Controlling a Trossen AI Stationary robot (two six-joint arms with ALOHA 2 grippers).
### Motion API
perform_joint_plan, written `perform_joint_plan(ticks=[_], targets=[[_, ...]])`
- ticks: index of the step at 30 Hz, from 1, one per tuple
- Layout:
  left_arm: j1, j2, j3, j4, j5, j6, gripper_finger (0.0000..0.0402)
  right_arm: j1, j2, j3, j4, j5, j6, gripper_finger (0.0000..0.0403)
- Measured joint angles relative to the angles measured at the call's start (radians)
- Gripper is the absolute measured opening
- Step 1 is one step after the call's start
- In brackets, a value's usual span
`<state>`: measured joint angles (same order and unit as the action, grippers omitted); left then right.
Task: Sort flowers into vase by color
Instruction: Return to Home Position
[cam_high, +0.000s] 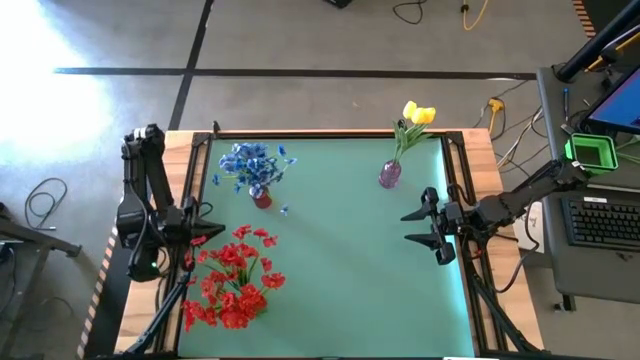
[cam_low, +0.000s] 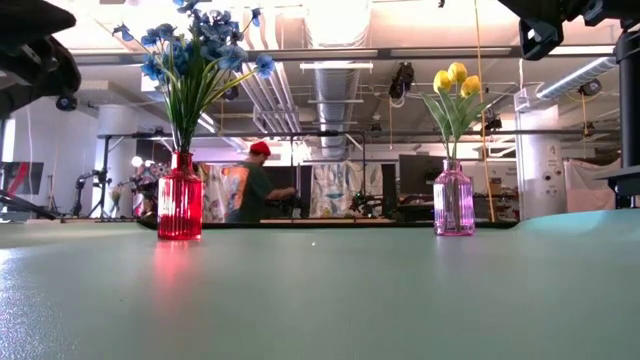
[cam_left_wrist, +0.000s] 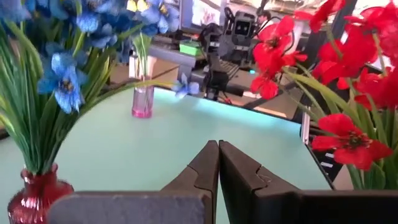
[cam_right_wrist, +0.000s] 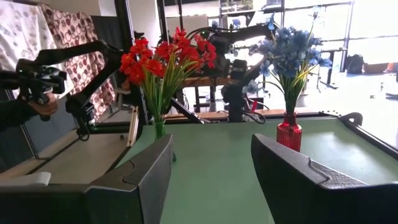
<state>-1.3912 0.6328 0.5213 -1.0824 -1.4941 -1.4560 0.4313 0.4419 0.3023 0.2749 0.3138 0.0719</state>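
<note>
red flowers (cam_high: 235, 285), blue flowers (cam_high: 252, 162), yellow tulips (cam_high: 418, 114) held in vases (cam_high: 389, 175) on surface (cam_high: 340, 270) | left tool (cam_left_wrist: 218, 149) closed, empty; right tool (cam_right_wrist: 211, 144) half open | risk: red flowers snagged by adjacent left tool, green vase (cam_right_wrist: 160, 129) tipped

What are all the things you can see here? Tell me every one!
Blue artificial flowers: one bunch, blue, standing in the red vase.
Red ribbed glass vase: one, red, on the table's left half.
Yellow tulip-like buds: one bunch, yellow, in the purple vase.
Purple glass vase: one, purple, on the table's right half.
Red artificial flowers: one big bunch, red, close to the left arm.
Green vase: one, green, under the red flowers, mostly hidden.
Green table mat: one, green, under everything.
Black keyboard: one, black, on a desk to the right of the table.
Person in a red cap: one, far back in the room.
Left gripper: one, dark, shut, by the red flowers.
Right gripper: one, dark, open, at the table's right edge.
</note>
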Motion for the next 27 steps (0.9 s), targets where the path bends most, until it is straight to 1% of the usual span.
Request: perform_joint_plan(ticks=[4, 8, 18, 22, 27], targets=[[0.002, -0.001, 0.000, -0.001, -0.012, 0.016, 0.0000, 0.000, 0.000, 0.000, 0.000, 0.000, -0.002, 0.0210], [0.023, 0.004, -0.012, 0.021, -0.053, 0.011, 0.0000, 0.000, 0.000, 0.000, 0.000, 0.000, -0.004, 0.0210], [0.079, 0.041, -0.125, 0.222, -0.052, 0.024, 0.0000, 0.000, 0.000, 0.000, 0.014, 0.000, -0.003, 0.0210], [0.086, 0.056, -0.122, 0.228, -0.052, 0.034, 0.0000, 0.000, 0.000, 0.000, 0.023, 0.000, -0.010, 0.0210], [0.098, 0.086, -0.074, 0.247, -0.049, 0.063, 0.0000, 0.000, 0.000, 0.000, 0.025, 0.000, -0.011, 0.0210]])
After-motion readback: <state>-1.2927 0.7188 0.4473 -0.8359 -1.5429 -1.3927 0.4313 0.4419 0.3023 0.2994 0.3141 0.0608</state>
